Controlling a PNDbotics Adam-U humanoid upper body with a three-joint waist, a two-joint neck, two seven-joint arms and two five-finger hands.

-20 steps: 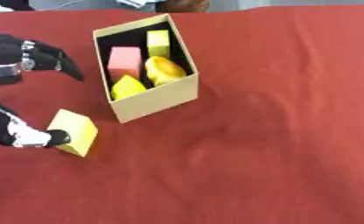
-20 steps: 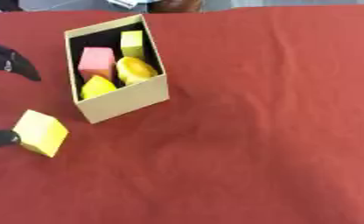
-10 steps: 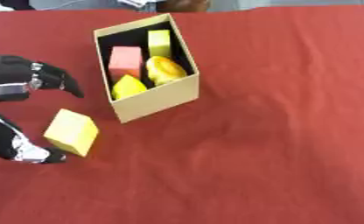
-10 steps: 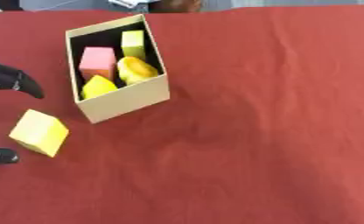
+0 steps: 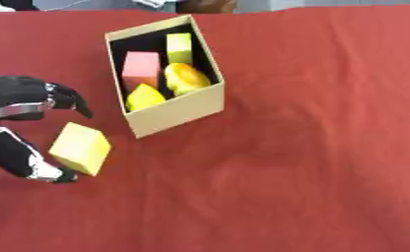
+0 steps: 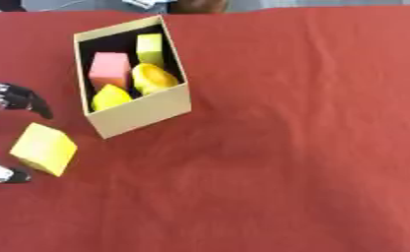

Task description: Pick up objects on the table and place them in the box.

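Note:
A yellow block (image 5: 79,147) lies tilted on the red cloth, left of the tan cardboard box (image 5: 181,109). My left hand (image 5: 18,93) comes in from the left edge and brackets the block. Its black fingers (image 5: 69,98) hang just above the block's far side. The thumb (image 5: 23,160) reaches under the near side, its tip by the block's lower corner. The hand stays spread, with a gap between fingers and block. Inside the box lie a pink block (image 5: 141,69), a yellow-green block (image 5: 179,47), an orange-yellow round piece (image 5: 184,78) and a yellow rounded piece (image 5: 144,96). My right hand shows in no view.
The red cloth (image 5: 312,162) covers the whole table, wide and bare to the right of the box and in front of it. The far table edge runs along the top, with dark shapes (image 5: 204,5) beyond it.
The fingers of my left hand have come down toward the yellow block, and the thumb has slid lower along its near side. Block and box have stayed put.

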